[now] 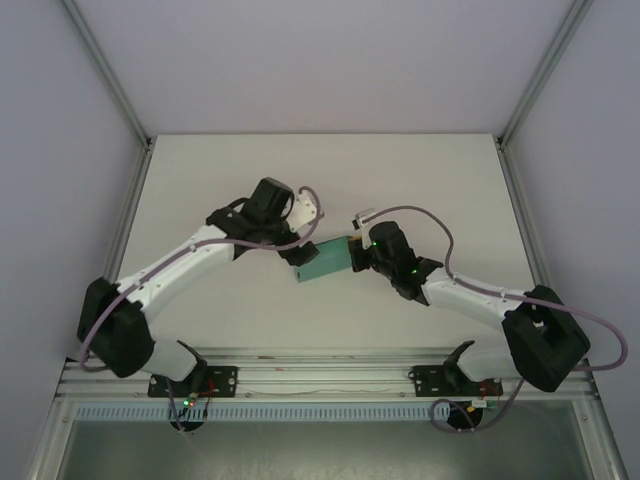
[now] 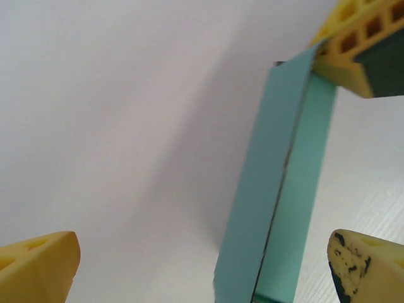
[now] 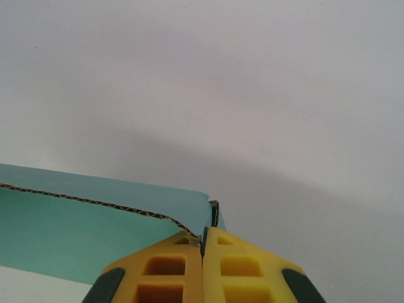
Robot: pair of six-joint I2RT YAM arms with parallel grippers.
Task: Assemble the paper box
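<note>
Teal paper box (image 1: 325, 260) was pinched at right edge by clenched right gripper (image 3: 202, 243); left gripper (image 2: 203, 255), released, fingers apart, at box's left.

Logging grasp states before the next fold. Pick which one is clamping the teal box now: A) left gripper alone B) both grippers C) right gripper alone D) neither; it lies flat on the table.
C: the right gripper is pinched shut on a corner of the paper box, while the left gripper stands wide open, not touching it.
</note>
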